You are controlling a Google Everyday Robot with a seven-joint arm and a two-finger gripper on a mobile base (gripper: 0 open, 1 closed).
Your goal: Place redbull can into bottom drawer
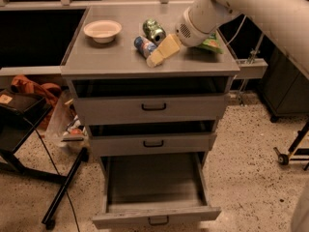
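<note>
Two cans sit close together on the desk [106,57], and that is the main hazard. The redbull can [144,46] lies on its side near the middle of the top. The claw [157,57] shows at the can's right flank, whether touching it or clear of it cannot be told. Whether the claw is open, closed or gripping cannot be told either.

Risks, as judged:
- A can on its side rolls. A nudge instead of a clean grip could send it left, or toward the front edge just ahead of it, where no lip shows.
- The green and silver can [153,30] lies just behind the redbull can and could be caught or knocked in the same grasp.

Room: the bowl [102,30] is well to the can's left and the green packet [212,43] is off to its right, neither obstructing. The bottom drawer [193,214] stands pulled out, below and forward of the can. The two shallower drawers [154,108] lie between, so the can likely needs carrying out past the front edge before lowering.
</note>
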